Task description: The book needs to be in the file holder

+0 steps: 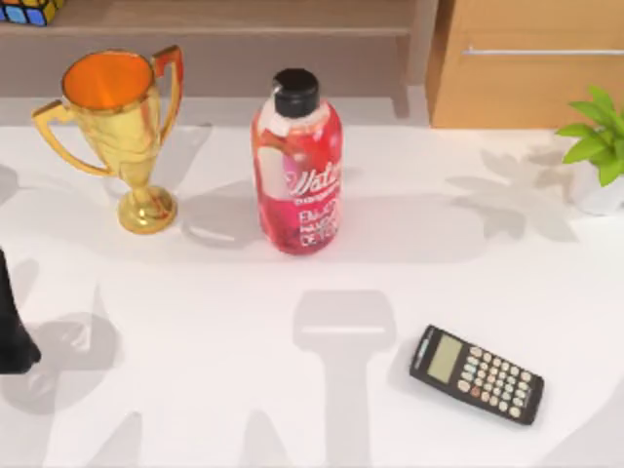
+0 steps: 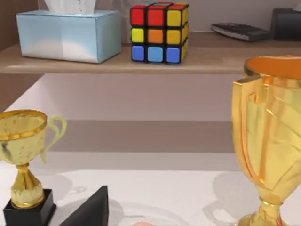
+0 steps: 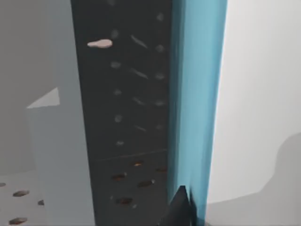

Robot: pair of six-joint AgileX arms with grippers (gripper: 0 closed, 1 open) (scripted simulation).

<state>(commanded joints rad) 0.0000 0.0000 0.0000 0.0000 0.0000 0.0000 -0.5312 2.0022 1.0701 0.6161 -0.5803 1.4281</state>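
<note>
Book [image 3: 197,94] is right up close in the right wrist view, its blue edge running up mid-frame beside a dark speckled panel [image 3: 127,117]. Right gripper [image 3: 181,209] pokes in at the bottom centre, can't tell its grip. Left arm [image 1: 12,327] is parked mid-left. Risk I see: the book snags that panel and tips.
</note>
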